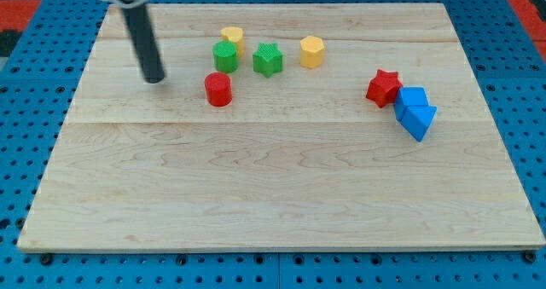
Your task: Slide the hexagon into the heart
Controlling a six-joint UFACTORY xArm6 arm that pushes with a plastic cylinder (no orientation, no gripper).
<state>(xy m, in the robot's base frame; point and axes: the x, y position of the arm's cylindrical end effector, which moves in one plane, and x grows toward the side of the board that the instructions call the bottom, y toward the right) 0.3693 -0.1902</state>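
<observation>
Yellow hexagon [312, 51] lies well to the view's right of my tip [154, 79], a bare rod touching no block.

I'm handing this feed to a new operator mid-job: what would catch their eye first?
Probably my tip, a dark rod moving near the view's top left, apart from every block. Next, the tight cluster right of it: yellow block, green block, green star, yellow hexagon, red block. Far right, a red star touches two blue blocks.

The dark rod is standing nearly upright, leaning slightly, with my tip [154, 78] moving over the desk's upper-left part.
</observation>
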